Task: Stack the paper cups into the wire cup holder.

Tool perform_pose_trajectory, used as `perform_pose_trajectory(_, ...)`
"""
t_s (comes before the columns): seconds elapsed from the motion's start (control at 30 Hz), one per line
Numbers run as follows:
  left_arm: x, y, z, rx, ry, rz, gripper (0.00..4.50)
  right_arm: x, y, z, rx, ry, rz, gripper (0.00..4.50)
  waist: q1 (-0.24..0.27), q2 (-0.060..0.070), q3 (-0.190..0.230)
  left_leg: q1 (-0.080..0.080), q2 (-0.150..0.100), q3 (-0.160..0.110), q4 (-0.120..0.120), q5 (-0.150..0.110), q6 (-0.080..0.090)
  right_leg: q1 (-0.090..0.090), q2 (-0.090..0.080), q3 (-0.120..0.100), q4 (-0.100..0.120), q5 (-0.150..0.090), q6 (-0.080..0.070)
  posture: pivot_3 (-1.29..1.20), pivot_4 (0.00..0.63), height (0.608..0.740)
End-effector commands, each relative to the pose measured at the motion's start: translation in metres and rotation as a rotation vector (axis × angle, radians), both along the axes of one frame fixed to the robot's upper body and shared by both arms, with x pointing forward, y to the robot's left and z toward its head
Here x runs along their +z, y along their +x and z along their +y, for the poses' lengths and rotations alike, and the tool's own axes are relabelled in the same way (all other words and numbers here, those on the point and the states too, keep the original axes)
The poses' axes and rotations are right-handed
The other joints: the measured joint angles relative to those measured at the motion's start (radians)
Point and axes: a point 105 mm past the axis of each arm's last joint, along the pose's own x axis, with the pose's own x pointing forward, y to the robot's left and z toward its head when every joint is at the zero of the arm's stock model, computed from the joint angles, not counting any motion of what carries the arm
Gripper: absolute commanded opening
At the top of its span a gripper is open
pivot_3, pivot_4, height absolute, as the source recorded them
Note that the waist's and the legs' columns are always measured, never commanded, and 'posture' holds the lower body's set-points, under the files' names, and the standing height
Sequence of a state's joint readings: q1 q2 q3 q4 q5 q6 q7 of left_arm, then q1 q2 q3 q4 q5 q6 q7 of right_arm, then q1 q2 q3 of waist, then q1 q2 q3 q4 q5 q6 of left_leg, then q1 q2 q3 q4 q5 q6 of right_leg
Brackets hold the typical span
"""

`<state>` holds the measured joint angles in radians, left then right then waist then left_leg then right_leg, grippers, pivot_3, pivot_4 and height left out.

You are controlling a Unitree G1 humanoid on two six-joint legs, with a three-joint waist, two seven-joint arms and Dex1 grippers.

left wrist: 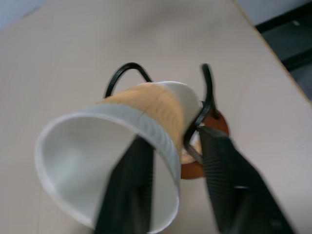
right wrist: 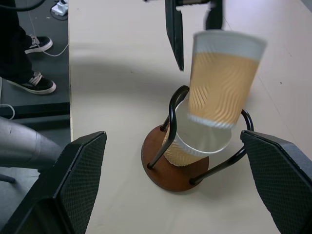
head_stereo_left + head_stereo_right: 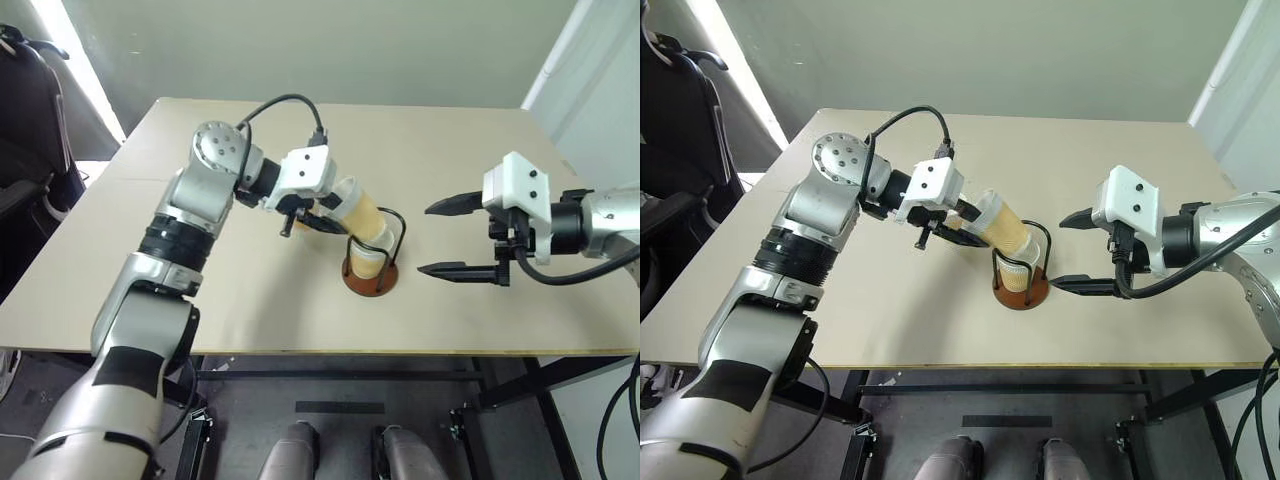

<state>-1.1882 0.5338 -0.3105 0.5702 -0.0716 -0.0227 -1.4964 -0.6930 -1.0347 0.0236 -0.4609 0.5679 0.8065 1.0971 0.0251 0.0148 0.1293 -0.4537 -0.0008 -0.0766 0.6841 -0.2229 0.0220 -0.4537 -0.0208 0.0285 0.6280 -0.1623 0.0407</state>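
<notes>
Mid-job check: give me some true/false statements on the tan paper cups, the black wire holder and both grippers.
1. A tan paper cup already sits in the black wire cup holder. True.
2. The upper tan paper cup stands upright. False: it is tilted, its bottom entering the seated cup.
3. The right gripper clamps the holder. False: it is open, beside the holder.
4. One finger of the left gripper is inside the upper cup, one outside. True.
5. The holder lies tipped over on the beige table. False: it stands on its reddish-brown base.

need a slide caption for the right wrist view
A paper cup drops tilted into the stack in the wire holder, left gripper open above it.
</notes>
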Motion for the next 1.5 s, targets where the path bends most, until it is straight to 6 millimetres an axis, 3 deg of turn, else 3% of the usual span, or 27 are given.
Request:
perform_pose_trajectory(0.03,0.009,0.005,0.001,0.025,-0.037,-0.053,2.77,0.011,-0.004,0.002,0.014,0.004,-0.055,4.5,-0.001,0.0,0.0,0.0,0.0,0.0,0.0,0.0,0.0,0.0,0.0,0.0,0.0,0.0,0.0,0.0,0.15,0.74)
perform_pose_trajectory(0.2,0.007,0.006,0.002,0.024,-0.038,-0.056,4.45,0.011,-0.004,0.001,0.012,0.0,-0.057,4.5,-0.001,0.0,0.0,0.0,0.0,0.0,0.0,0.0,0.0,0.0,0.0,0.0,0.0,0.0,0.0,0.0,0.15,0.74)
perform_pose_trajectory(0.7,0.033,0.002,-0.021,-0.006,-0.222,-0.018,4.45,0.012,-0.002,0.001,0.012,-0.008,-0.061,4.5,0.002,0.0,0.0,0.0,0.0,0.001,0.0,0.0,0.0,0.0,0.0,0.0,0.0,0.0,0.001,0.0,0.15,0.74)
perform_pose_trajectory(1.13,0.033,0.0,-0.022,-0.015,-0.21,-0.01,4.45,0.023,-0.002,-0.008,-0.01,-0.016,-0.081,4.5,0.002,0.0,0.0,0.0,0.0,0.001,0.0,0.0,0.0,0.0,0.0,0.0,0.0,0.0,0.001,0.0,0.15,0.74)
perform_pose_trajectory(1.27,0.036,0.008,-0.008,0.035,-0.183,-0.082,4.45,0.024,-0.002,-0.007,-0.001,-0.005,-0.083,4.5,0.002,0.0,0.0,0.0,0.0,0.001,0.0,0.0,0.0,0.0,0.0,0.0,0.0,0.0,0.001,0.0,0.15,0.74)
perform_pose_trajectory(1.5,0.031,0.041,0.043,0.224,0.009,-0.346,4.45,0.027,-0.003,0.002,0.035,0.063,-0.06,4.5,-0.003,0.0,0.0,0.001,0.0,0.001,0.0,0.0,0.0,0.0,0.0,0.001,0.0,0.0,0.001,0.0,0.15,0.74)
